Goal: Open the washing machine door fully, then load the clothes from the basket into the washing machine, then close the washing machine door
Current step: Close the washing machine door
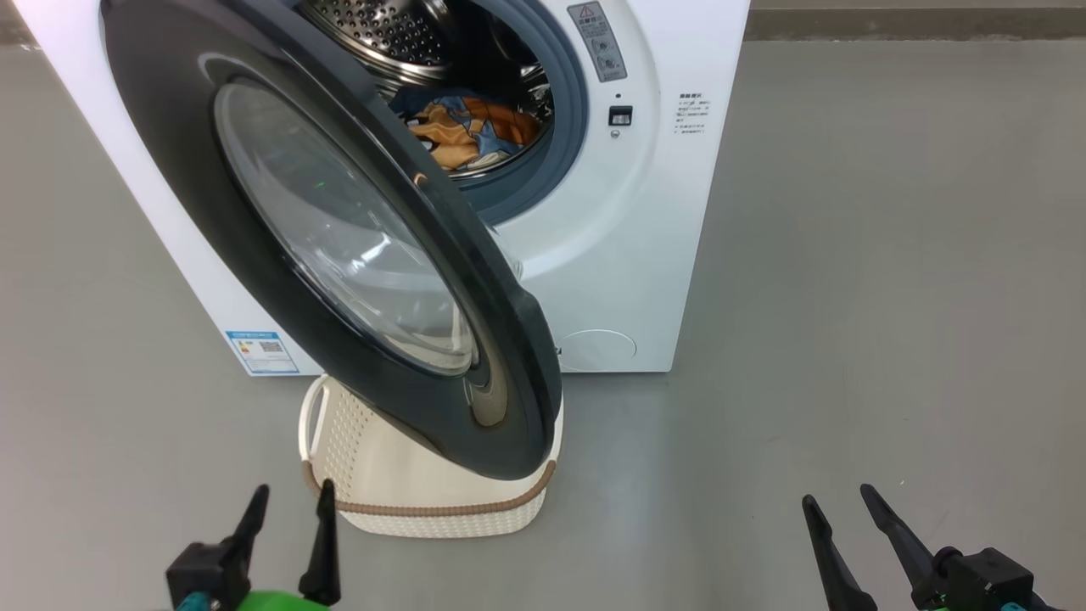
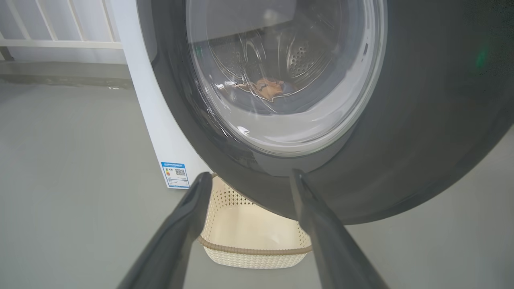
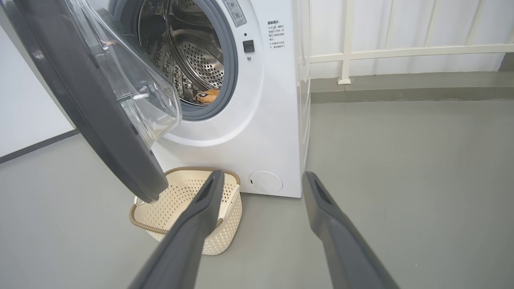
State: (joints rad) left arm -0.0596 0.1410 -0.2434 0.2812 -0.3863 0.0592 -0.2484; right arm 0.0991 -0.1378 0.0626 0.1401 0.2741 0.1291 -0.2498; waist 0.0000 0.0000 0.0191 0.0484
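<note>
The washing machine [image 1: 619,255] stands on a smooth grey floor [image 1: 891,297], with a white railing [image 3: 401,52] behind it. Both arms' jaws are spread and empty before it.

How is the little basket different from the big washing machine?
The basket is small and cream with a brown rim; the washing machine is a big white box. The basket opens upward; the washing machine opens at its front. The basket looks empty; the washing machine holds the clothes. Both have lots of little holes.
</note>
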